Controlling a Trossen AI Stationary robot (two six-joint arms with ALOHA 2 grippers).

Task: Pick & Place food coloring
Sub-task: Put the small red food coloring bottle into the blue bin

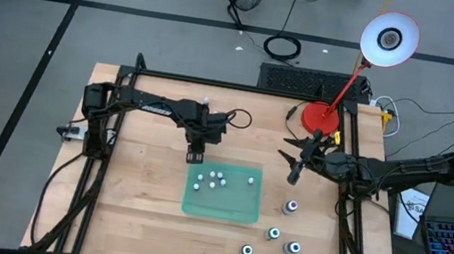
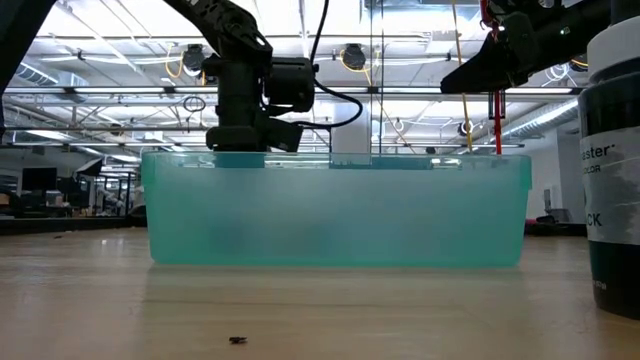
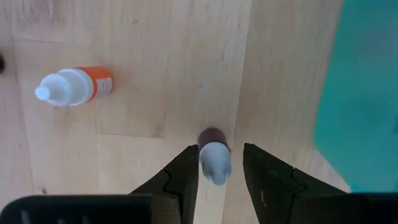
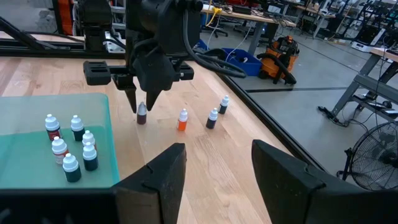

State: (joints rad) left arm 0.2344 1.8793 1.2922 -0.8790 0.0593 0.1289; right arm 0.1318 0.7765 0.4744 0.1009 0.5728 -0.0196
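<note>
1. The food coloring comes in two sizes. We count four small bottles standing on the bare wood just off the far edge of the tray (image 4: 93, 106). They are a dark one (image 4: 142, 114), an orange one (image 4: 182, 120) and two more dark ones (image 4: 212, 117) (image 4: 223, 104).
2. Inside the green tray (image 1: 237, 210) we count seven small white-capped bottles. Six sit in a loose cluster (image 1: 212, 181) and one stands off by itself (image 1: 251, 181).
3. On the right side of the tray, out on the table (image 1: 136, 194), stand four bigger bottles (image 1: 291, 208) (image 1: 273, 233) (image 1: 291, 247) (image 1: 247, 251).
4. The left gripper (image 1: 195, 156) is down over that first dark bottle (image 3: 214, 158). Its fingers straddle the cap partway apart, with a sliver of wood showing on one side. As far as we can see it isn't clamped on, and the bottle stands on the table.
5. The right gripper (image 1: 294, 175) hangs above the table to the tray's right, fingers apart, holding nothing.
6. The overhead view barely shows the four small loose bottles, which sit by the left arm. The right wrist view lays them out in a row, and the left wrist view catches only the dark one and the orange one (image 3: 74, 86).
7. From table height the tray wall (image 2: 335, 210) hides everything inside it. That view does show one big dark bottle (image 2: 612, 150) up close at the edge.
</note>
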